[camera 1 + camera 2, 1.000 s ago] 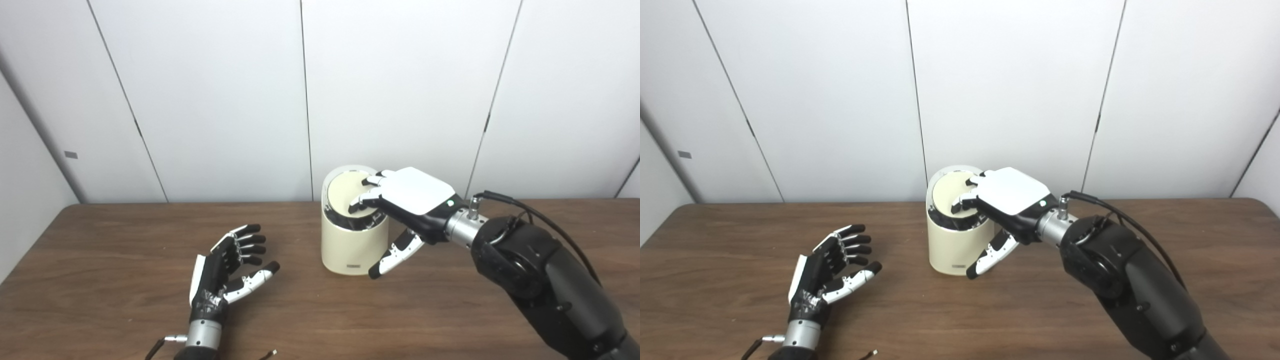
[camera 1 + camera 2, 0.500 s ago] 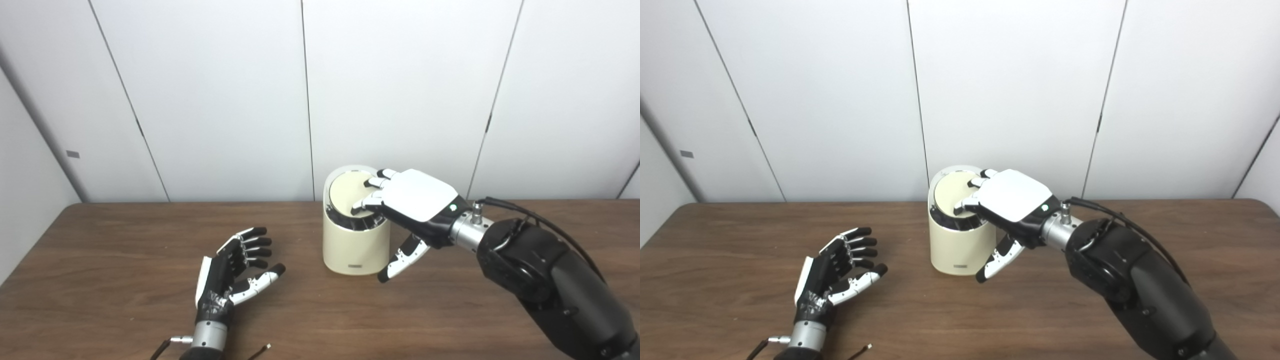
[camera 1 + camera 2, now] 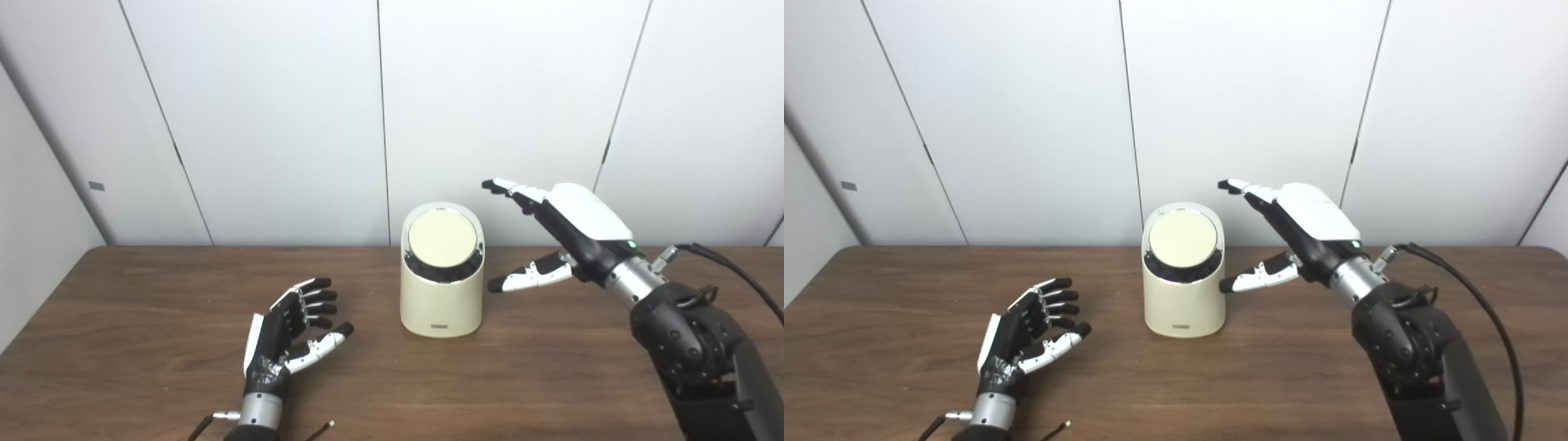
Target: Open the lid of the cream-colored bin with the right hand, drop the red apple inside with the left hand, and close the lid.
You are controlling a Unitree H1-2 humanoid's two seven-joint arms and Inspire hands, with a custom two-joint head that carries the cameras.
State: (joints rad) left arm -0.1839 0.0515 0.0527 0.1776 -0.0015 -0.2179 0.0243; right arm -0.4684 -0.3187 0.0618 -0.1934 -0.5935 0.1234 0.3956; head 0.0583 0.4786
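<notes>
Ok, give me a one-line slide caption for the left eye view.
Right hand open and raised beside the cream-colored bin, its lid shut; left hand open, empty, low over the table.

head pair | high, facing wall | table (image 3: 153, 294) shared | offset probably slight

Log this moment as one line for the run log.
right hand: open, raised beside bin | left hand: open, empty, over table | bin lid: closed | apple: not visible
</notes>
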